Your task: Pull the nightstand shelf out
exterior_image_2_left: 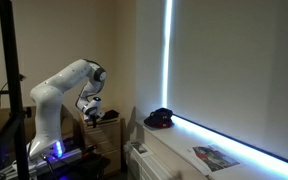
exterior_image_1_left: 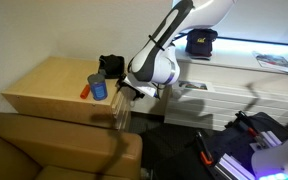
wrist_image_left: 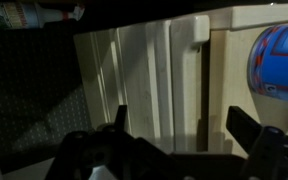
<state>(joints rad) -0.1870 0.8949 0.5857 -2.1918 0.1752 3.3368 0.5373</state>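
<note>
The nightstand [exterior_image_1_left: 46, 85] is a low light tan cabinet at the left, also partly seen in an exterior view [exterior_image_2_left: 110, 124]. Its drawer fronts are on its right side. In the wrist view the drawer fronts fill the middle as pale wood strips with a dark gap beside them. My gripper [exterior_image_1_left: 127, 93] hangs by the drawer fronts. In the wrist view its two dark fingers [wrist_image_left: 184, 125] stand wide apart over the wood, open and holding nothing.
A blue can [exterior_image_1_left: 99, 87] and a red object [exterior_image_1_left: 86, 91] stand on the nightstand top, with a black object [exterior_image_1_left: 111, 66] behind. A brown leather seat [exterior_image_1_left: 54, 150] is in front. A white windowsill [exterior_image_1_left: 224, 90] holds a black cap [exterior_image_1_left: 201, 41] and a magazine [exterior_image_1_left: 275, 61].
</note>
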